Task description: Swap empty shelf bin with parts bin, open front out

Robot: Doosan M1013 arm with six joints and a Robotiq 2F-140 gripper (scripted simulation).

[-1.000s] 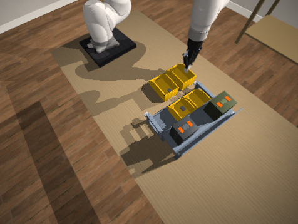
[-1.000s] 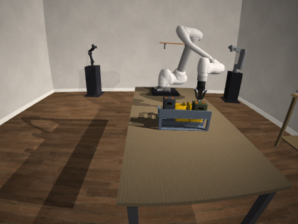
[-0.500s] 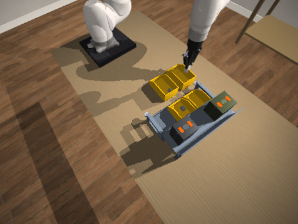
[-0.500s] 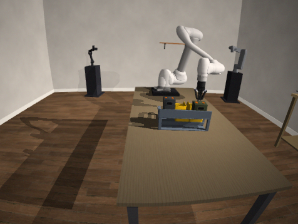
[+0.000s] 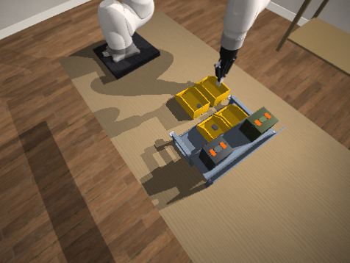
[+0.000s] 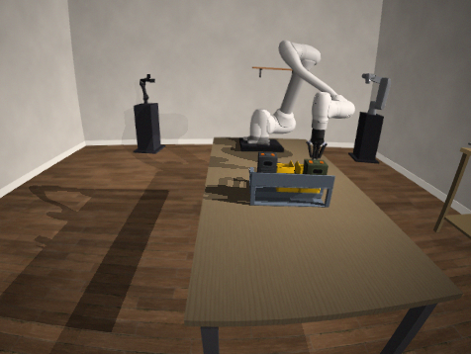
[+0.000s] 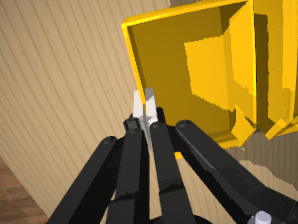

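Note:
Two yellow open bins stand side by side on the table behind the grey shelf (image 5: pixel 228 147). The left bin (image 5: pixel 192 103) holds a small grey part. The right bin (image 5: pixel 213 89) looks empty; it also shows in the wrist view (image 7: pixel 200 70). My gripper (image 5: pixel 220 82) comes down from above and is shut on the far side wall of this empty bin (image 7: pixel 143 104). The bin sits upright, low at the table, against the left bin. On the shelf a yellow bin with a grey part (image 5: pixel 214 128) stands beside another yellow bin (image 5: pixel 232 114).
A dark grey box (image 5: pixel 217 151) and a green box (image 5: pixel 259 123), both with orange clips, sit on the shelf's top board. The robot base (image 5: pixel 125 51) stands at the table's far end. A wooden side table (image 5: pixel 323 40) is off to the right.

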